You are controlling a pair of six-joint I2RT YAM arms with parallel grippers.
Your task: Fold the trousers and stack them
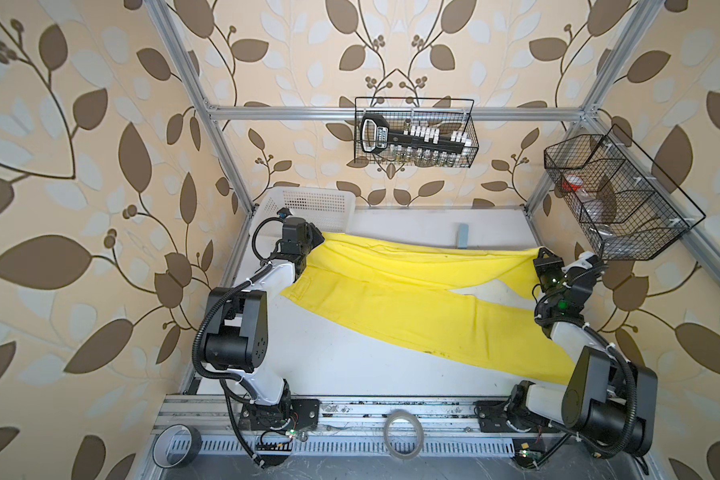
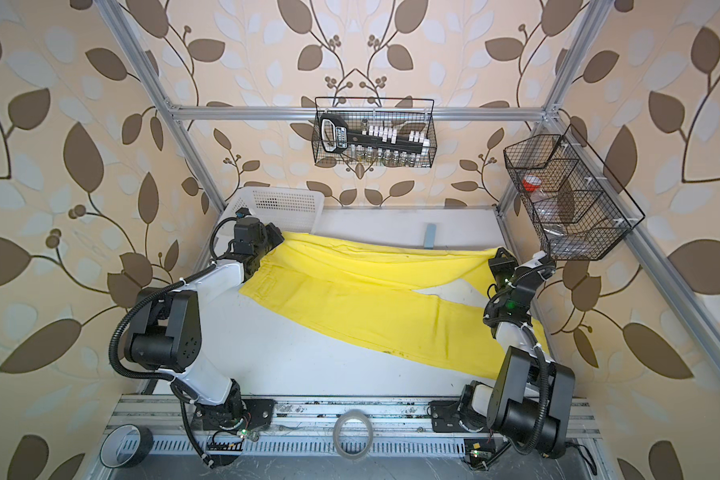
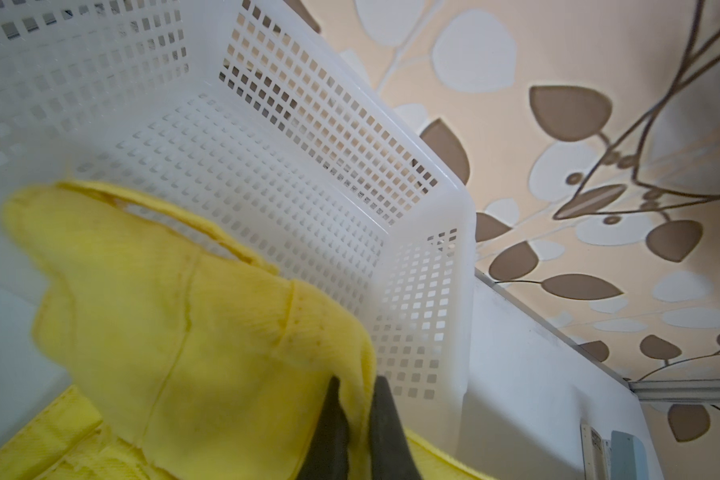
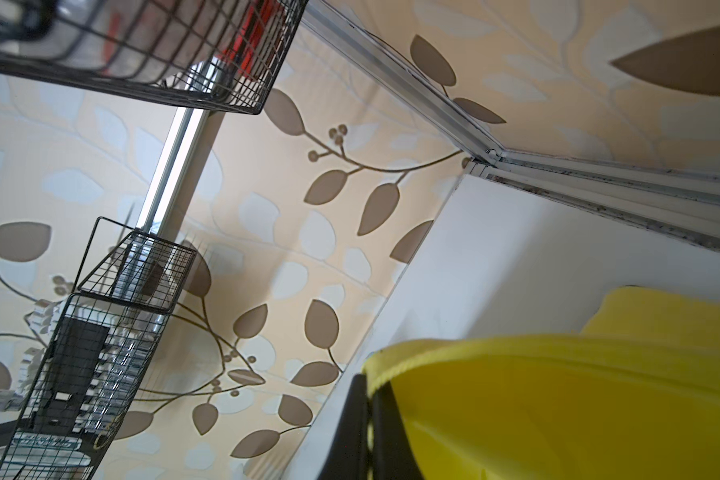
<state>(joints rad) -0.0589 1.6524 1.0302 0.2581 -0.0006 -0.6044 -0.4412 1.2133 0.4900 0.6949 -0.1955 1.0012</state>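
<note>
So, trousers [image 1: 412,299]: yellow, spread across the white worktop [image 1: 329,357].
Left gripper [image 3: 356,384]: pinching the trousers beside the white basket [image 3: 466,232].
Right gripper [image 4: 371,386]: pinching the trousers' other end.

You have trousers [image 1: 391,291] of soft, matt yellow cloth; close up [image 3: 184,332] the weave shows a fine fuzzy nap and raised stitched seams. Your white basket [image 1: 312,203] is smooth moulded plastic, perforated, with a faint sheen. The table [image 1: 329,361] top reads as smooth, matt white board. The back wire basket [image 1: 414,165] and the side wire basket [image 1: 649,237], 2 in all, are thin black-coated metal mesh. The frame [image 1: 287,111] is satin-finished, ribbed metal profile. The wallpaper [image 1: 80,166] is matt paper with embossed leaf relief.
</note>
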